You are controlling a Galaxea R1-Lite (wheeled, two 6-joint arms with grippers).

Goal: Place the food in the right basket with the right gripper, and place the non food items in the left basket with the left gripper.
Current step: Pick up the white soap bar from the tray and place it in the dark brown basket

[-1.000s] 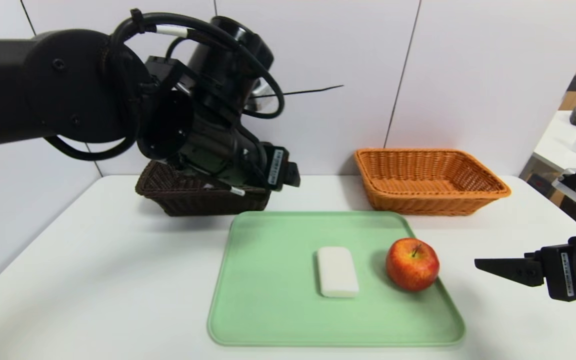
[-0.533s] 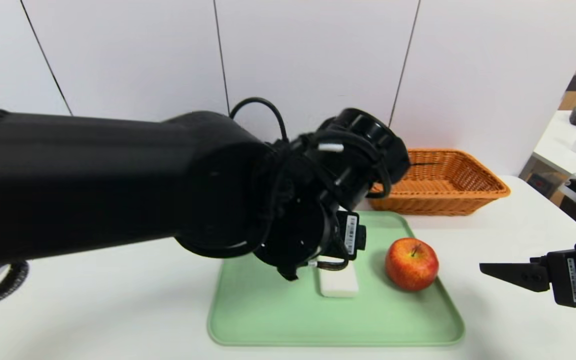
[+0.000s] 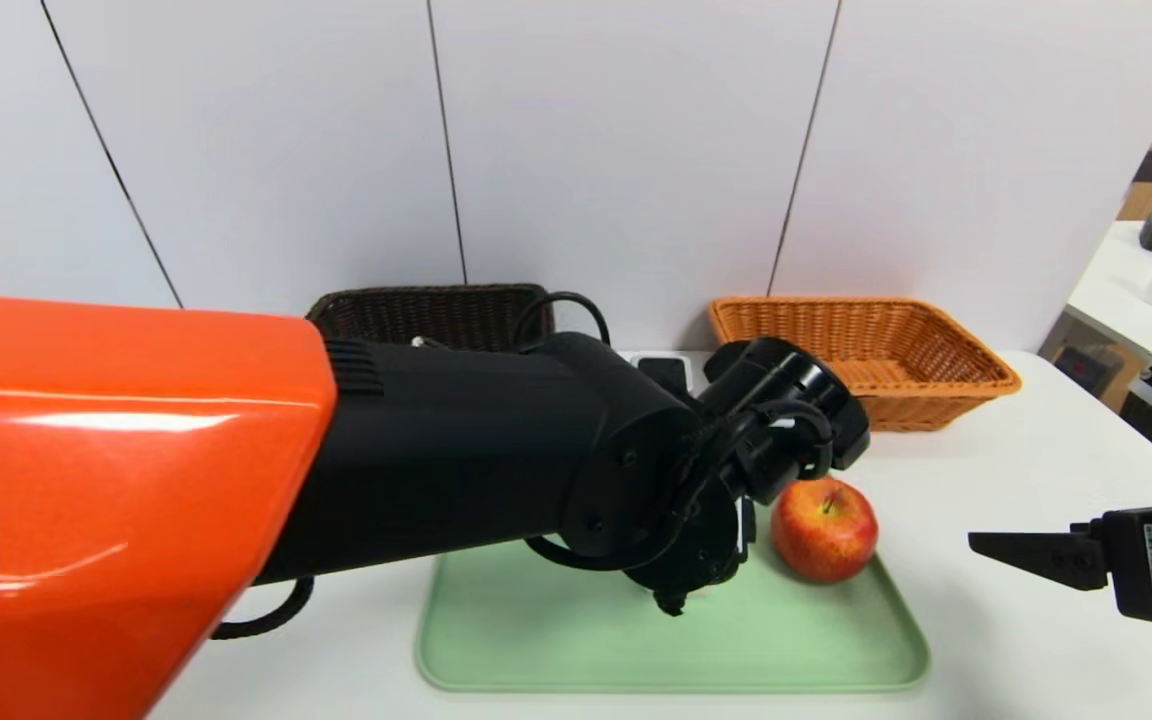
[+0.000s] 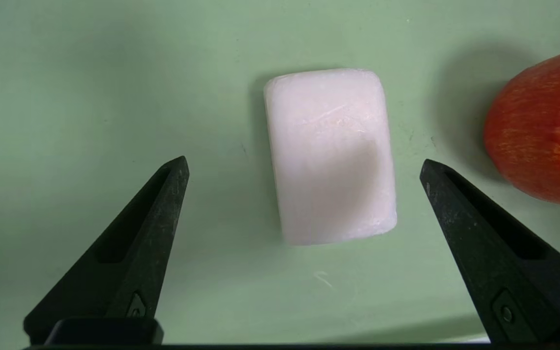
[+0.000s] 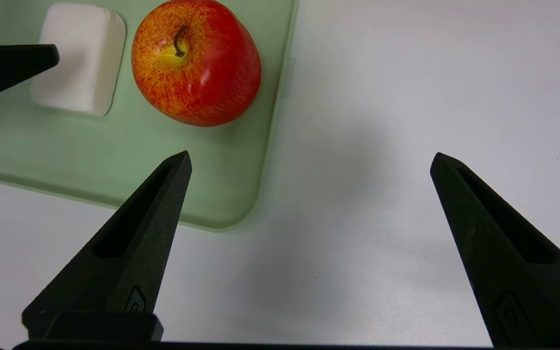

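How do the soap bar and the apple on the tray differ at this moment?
The soap bar is white, flat and rectangular; the apple is red and round, with a stem.
The soap bar lies between the open left gripper fingers, untouched; the apple sits outside that gripper, beside one finger.
The right gripper hovers open over bare table, off the tray's edge.
Both rest on the green tray.

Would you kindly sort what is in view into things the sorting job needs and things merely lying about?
Belongs to the job:
- white soap bar, on the tray
- apple, on the tray
- brown basket
- orange basket
- left claw, open over the soap
- right claw, open, off the tray

Lying about:
- green tray
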